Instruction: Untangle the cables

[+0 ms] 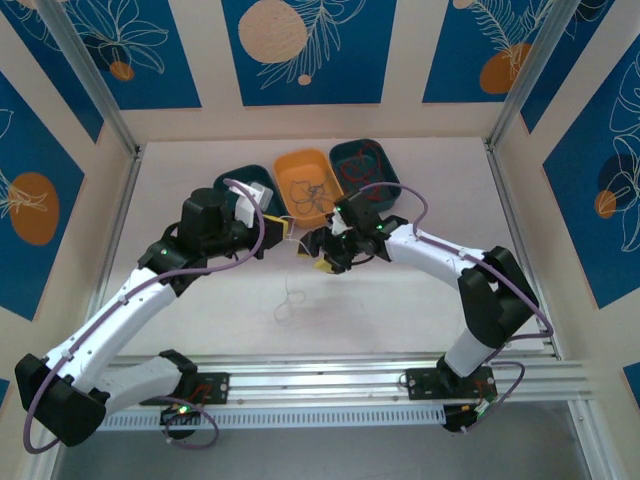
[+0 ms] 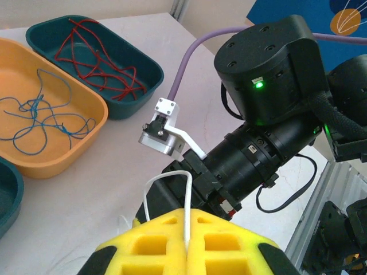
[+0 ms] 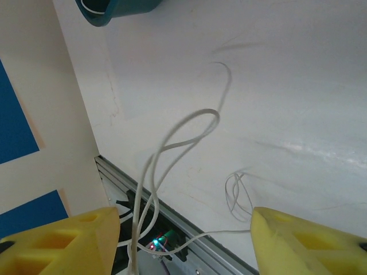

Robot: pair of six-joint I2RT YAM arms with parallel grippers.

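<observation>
Three trays sit side by side at the back of the tabletop (image 1: 380,310): the left tray (image 1: 240,174), the middle tray (image 1: 296,160) and the right tray (image 1: 388,170). Loose cables (image 1: 310,192) lie in the middle tray, more cables (image 1: 357,168) in the right tray. Just before the trays the left end effector (image 2: 188,232) and right end effector (image 3: 182,220) meet, with a cable loop (image 2: 184,192) pinched in the left one. Nearer the arm bases, a coiled cable (image 1: 290,300) lies on the tabletop

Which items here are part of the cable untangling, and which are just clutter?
Job:
white cable, pinched in the left gripper
white coil on the table
blue cables in the orange tray
red cables in the teal tray

Not job:
purple arm cable
aluminium rail
patterned wall panels
</observation>
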